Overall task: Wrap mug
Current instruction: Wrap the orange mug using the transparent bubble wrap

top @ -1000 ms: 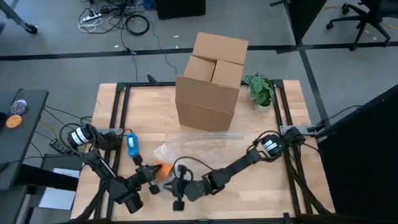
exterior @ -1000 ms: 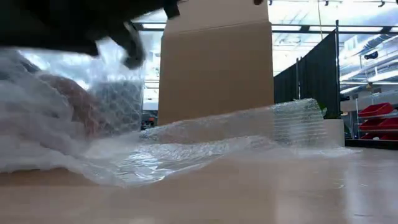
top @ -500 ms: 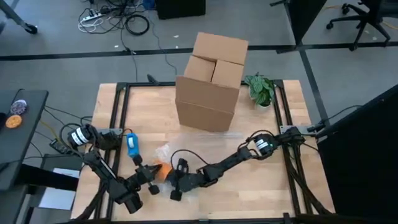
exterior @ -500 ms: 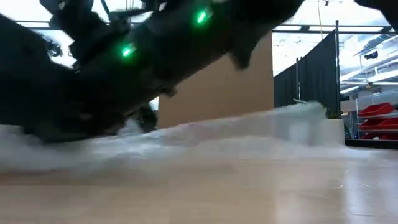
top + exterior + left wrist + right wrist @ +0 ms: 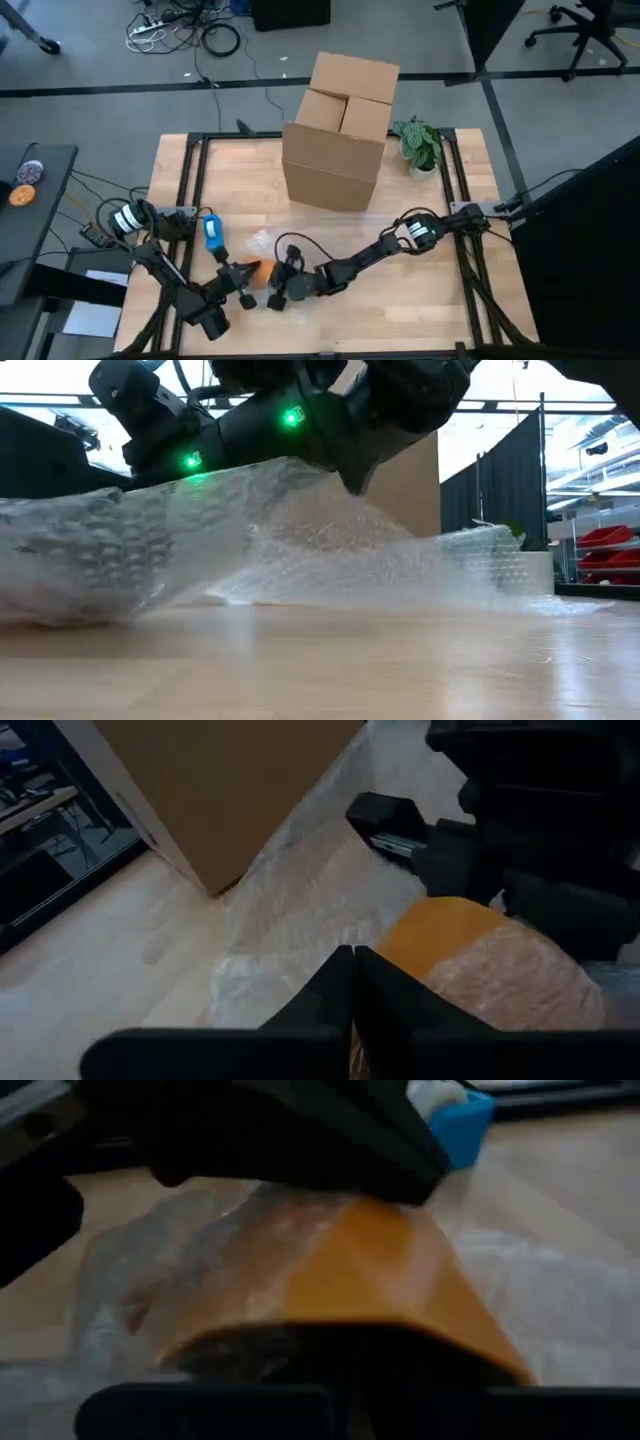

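An orange mug (image 5: 252, 268) lies on its side on the table's near left part, half under clear bubble wrap (image 5: 330, 550). The wrap also shows as a pale patch (image 5: 268, 243) beside the mug, and its far part lies flat toward the cardboard box. My left gripper (image 5: 352, 965) is shut just beside the mug (image 5: 450, 935), on the mug's left. My right gripper (image 5: 277, 290) reaches in from the right, shut on the wrap next to the mug (image 5: 370, 1265). My left gripper has its shut fingertips at the wrap's bunched part (image 5: 285, 985) against the mug's side, coming in low from the table's near left. Its own fingers hide what lies between them. My right gripper pinches a raised fold of the wrap (image 5: 345, 485) between its fingers. It comes in from the table's right, slanting down. The wrap hangs from it in a slope, draped over the mug, and its lower part lies on the table.
A tall cardboard box (image 5: 335, 135) stands at the table's far middle, close behind the wrap. A small potted plant (image 5: 420, 145) is at the far right, and a blue object (image 5: 211, 232) lies left of the mug. Bare wood lies at the near right.
My right gripper has moved toward the table's left, closer to the mug, taking the wrap along. The wrap's right part has been lifted and folded over the mug; part of it now lies gathered near the mug, the rest still spread toward the box.
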Controlling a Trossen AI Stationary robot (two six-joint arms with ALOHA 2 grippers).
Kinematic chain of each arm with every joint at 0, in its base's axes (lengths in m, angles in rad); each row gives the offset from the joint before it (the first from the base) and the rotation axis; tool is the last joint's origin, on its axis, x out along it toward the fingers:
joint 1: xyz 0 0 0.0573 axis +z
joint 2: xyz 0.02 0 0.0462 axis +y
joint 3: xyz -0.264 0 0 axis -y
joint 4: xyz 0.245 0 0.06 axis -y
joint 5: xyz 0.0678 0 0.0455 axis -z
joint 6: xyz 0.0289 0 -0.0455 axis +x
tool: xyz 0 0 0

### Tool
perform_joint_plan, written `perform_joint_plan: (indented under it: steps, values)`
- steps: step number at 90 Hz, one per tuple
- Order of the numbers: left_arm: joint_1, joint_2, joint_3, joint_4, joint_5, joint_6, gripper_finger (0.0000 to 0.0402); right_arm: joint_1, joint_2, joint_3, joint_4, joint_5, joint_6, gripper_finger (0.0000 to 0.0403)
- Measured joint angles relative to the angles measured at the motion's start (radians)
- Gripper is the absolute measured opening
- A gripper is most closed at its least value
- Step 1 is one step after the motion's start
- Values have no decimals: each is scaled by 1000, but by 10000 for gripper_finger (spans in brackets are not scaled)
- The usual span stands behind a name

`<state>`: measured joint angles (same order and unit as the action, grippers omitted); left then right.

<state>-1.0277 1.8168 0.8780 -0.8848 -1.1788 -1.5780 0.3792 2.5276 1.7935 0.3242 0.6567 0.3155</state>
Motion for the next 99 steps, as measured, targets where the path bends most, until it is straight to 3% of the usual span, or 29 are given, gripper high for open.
perform_joint_plan:
  steps: [32,58,67,76,88,99]
  values:
    - [0,1,0,1,-1,-1,0,50,-151,0,-281,25,33,0]
    - [0,1,0,3,-2,-2,0,80,-313,0,-598,-30,145,0]
    - [0,1,0,3,-2,-2,0,112,-335,0,-528,-64,142,0]
    - [0,1,0,3,-2,-2,0,138,-319,1,-334,-187,101,0]
    - [0,1,0,1,-2,-2,0,151,-225,3,-113,-338,106,0]
    - [0,1,0,1,-2,-2,0,136,-120,1,-70,-349,195,0]
